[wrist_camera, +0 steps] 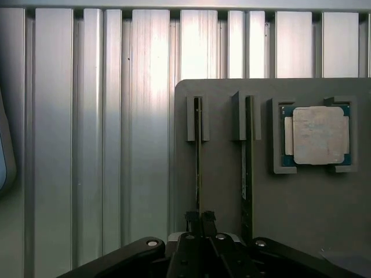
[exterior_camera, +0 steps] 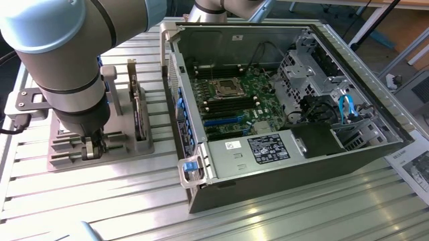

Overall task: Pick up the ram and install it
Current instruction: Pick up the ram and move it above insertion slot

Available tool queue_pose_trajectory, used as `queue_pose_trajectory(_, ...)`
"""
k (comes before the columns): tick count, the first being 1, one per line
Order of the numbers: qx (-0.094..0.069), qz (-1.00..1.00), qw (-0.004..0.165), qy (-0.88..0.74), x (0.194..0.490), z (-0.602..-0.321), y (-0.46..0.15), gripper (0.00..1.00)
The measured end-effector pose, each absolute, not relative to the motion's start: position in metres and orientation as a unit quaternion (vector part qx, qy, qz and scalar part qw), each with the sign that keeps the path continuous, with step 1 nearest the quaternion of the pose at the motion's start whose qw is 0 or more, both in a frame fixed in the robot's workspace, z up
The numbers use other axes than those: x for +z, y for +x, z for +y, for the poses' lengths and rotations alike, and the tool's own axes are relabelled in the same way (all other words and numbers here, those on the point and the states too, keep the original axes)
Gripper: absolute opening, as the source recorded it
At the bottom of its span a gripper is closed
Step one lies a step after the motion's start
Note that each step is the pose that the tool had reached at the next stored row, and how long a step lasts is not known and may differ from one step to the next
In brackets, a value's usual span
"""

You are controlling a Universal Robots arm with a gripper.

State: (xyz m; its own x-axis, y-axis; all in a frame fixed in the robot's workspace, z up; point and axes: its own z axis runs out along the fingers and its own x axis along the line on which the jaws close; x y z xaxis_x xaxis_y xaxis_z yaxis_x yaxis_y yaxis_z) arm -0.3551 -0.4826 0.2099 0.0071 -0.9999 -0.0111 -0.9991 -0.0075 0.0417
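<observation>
In the exterior view, the arm stood over the exterior view's left part of the slatted metal counter (exterior_camera: 100,201), its gripper (exterior_camera: 92,150) lowered into a grey holder (exterior_camera: 134,145). A wider circuit card (exterior_camera: 137,108) stood upright in that holder, just beside the arm. To the exterior view's right lay an open computer case (exterior_camera: 302,165), with its motherboard (exterior_camera: 234,100) exposed and facing up. From this angle the fingers were too buried in the holder to tell how they stood.

In the wrist view, the gripper (wrist_camera: 200,219) was pinched narrow on the ram (wrist_camera: 197,174), one dark fingertip on either side of its thin edge. The ram stood on edge in a slot of the grey holder (wrist_camera: 220,174), its far end between two short grey posts. A second thin stick (wrist_camera: 247,174) stood in the neighbouring slot, parallel to the ram and apart from the gripper. Beyond that stick, a square silver processor (wrist_camera: 319,136) sat in its own framed pocket. The ribbed counter (wrist_camera: 87,145) ran alongside the holder.
</observation>
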Motion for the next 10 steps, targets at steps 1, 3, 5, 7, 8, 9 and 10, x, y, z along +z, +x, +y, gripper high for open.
queue_pose_trajectory(1,-0.019,-0.704,0.011,0.71,0.211,-0.483,-0.355,0.12)
queue_pose_trajectory(3,-0.019,-0.704,0.011,0.71,0.212,-0.483,-0.355,0.12)
queue_pose_trajectory(5,-0.019,-0.704,0.011,0.71,0.214,-0.483,-0.355,0.12)
queue_pose_trajectory(7,-0.019,-0.704,0.01,0.71,0.218,-0.483,-0.355,0.12)
queue_pose_trajectory(8,-0.019,-0.704,0.01,0.71,0.219,-0.483,-0.355,0.12)
queue_pose_trajectory(9,-0.02,-0.704,0.01,0.71,0.221,-0.483,-0.355,0.12)
queue_pose_trajectory(10,-0.02,-0.704,0.01,0.71,0.224,-0.483,-0.355,0.12)
